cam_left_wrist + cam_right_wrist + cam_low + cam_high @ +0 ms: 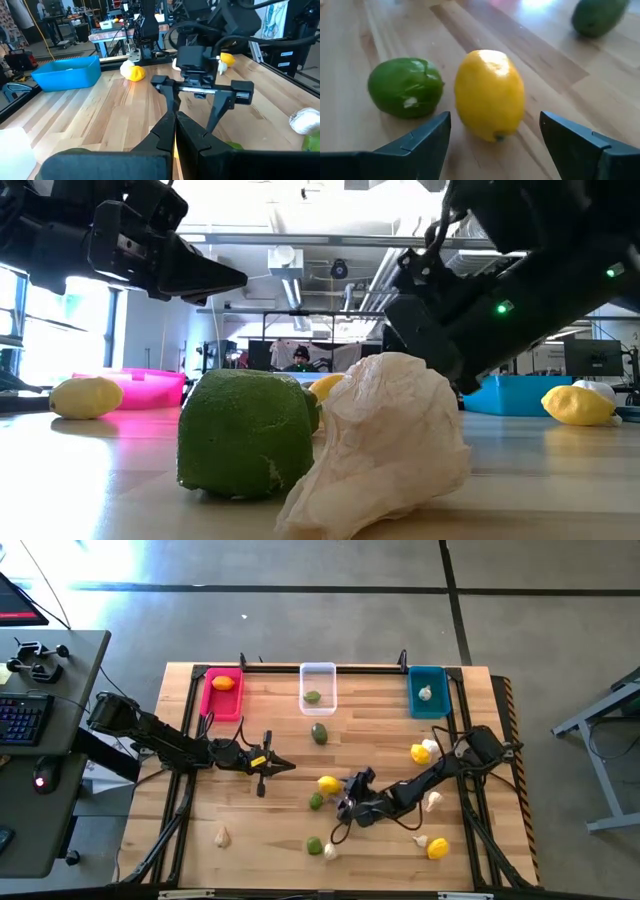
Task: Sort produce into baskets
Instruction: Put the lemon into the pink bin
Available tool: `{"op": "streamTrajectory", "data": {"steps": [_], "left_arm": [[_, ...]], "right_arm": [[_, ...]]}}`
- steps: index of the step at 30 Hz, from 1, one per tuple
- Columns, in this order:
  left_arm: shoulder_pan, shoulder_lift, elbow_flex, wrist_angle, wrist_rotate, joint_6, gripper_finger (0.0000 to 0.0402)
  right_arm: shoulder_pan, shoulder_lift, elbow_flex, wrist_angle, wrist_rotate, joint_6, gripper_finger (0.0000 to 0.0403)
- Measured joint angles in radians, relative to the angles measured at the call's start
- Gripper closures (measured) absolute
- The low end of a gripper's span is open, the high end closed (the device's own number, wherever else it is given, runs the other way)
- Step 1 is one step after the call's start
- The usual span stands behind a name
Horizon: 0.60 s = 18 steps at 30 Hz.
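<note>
while the right gripper [347,802] hangs low with fingers spread wide and empty, a yellow lemon [490,95] lies on the worktop [260,830] between them beside a lime [406,87]; next, i judge, close and carry. the high view shows the baskets: the pink-red bin [222,706] already holds citrus. left gripper [284,766] waits, fingers shut.

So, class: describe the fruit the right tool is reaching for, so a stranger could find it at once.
Start from the wooden table and find the right tool, open near the middle. Just ahead of its fingers lies a yellow lemon. It is the only yellow piece there; its close neighbour is a green lime.
</note>
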Motion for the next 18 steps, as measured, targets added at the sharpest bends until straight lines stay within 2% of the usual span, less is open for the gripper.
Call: {"op": "streamTrajectory", "data": {"steps": [3,8,11,16,18], "left_arm": [[0.000,0.000,0.000,0.001,0.000,-0.006,0.0401],[0.000,0.000,0.000,0.001,0.000,-0.018,0.0401],[0.000,0.000,0.000,0.001,0.000,-0.022,0.0401],[0.000,0.005,0.010,-0.001,-0.024,-0.093,0.0401],[0.001,0.021,0.024,0.002,-0.022,-0.110,0.0401]], "right_arm": [[-0.024,0.000,-0.012,0.043,-0.074,-0.055,0.0107],[-0.049,0.000,-0.012,0.066,-0.087,-0.133,0.0131],[-0.062,0.000,-0.012,0.073,-0.107,-0.165,0.0172],[-0.080,0.000,-0.012,0.099,-0.179,-0.222,0.0265],[-0.091,0.000,-0.012,0.133,-0.223,-0.262,0.0284]]}}
